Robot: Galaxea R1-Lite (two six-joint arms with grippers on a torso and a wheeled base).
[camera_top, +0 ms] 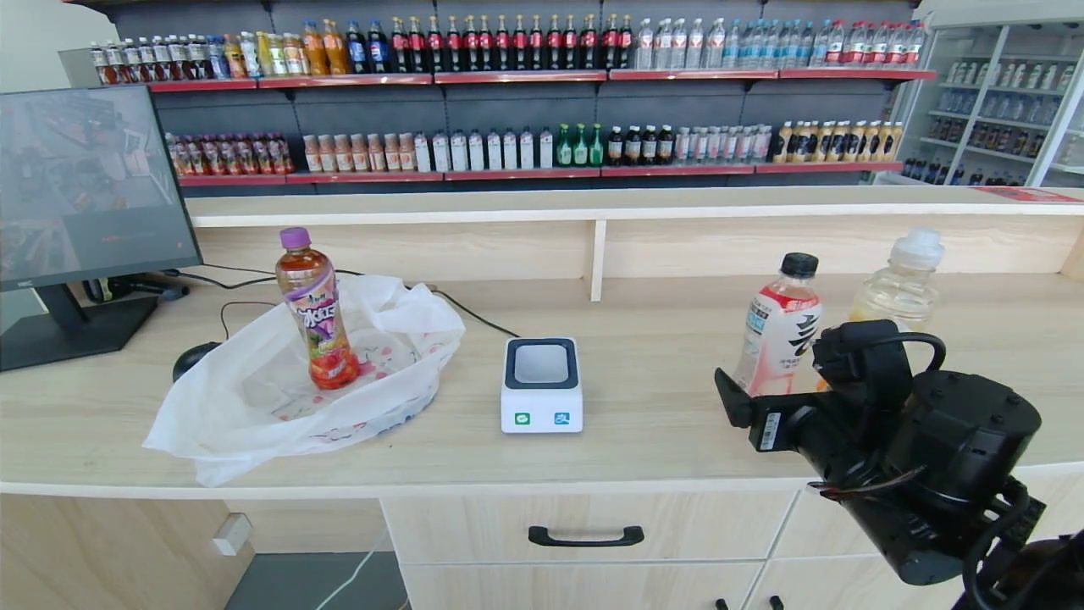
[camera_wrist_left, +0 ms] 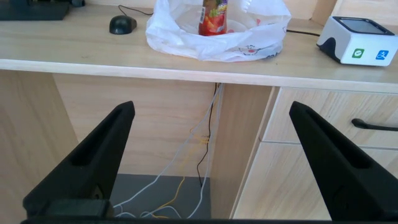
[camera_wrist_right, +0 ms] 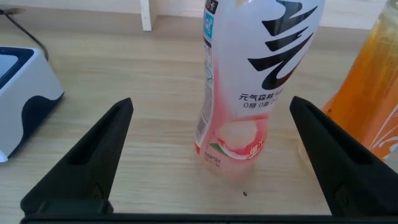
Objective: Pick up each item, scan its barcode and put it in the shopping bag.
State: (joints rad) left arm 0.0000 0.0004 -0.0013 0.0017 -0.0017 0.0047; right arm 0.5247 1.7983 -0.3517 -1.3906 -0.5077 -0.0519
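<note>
While one bottle (camera_top: 318, 322) stands in the bag (camera_top: 229, 407), two bottles (camera_top: 777, 330) (camera_top: 898, 288) stand outside.

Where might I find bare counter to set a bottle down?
The widest bare patch lies between the scanner and the pink bottle. A narrower strip separates the shopping bag from the scanner. The right end is crowded: pink bottle, white-capped bottle, right gripper.

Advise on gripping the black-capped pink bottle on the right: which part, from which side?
Take the black-capped bottle around its lower body, coming level from the robot's side. It stands upright and its round body suits a side pinch. The right gripper faces it, open, fingers wide to either side. Mind the white-capped bottle close behind on its right, probably tight for that finger.
</note>
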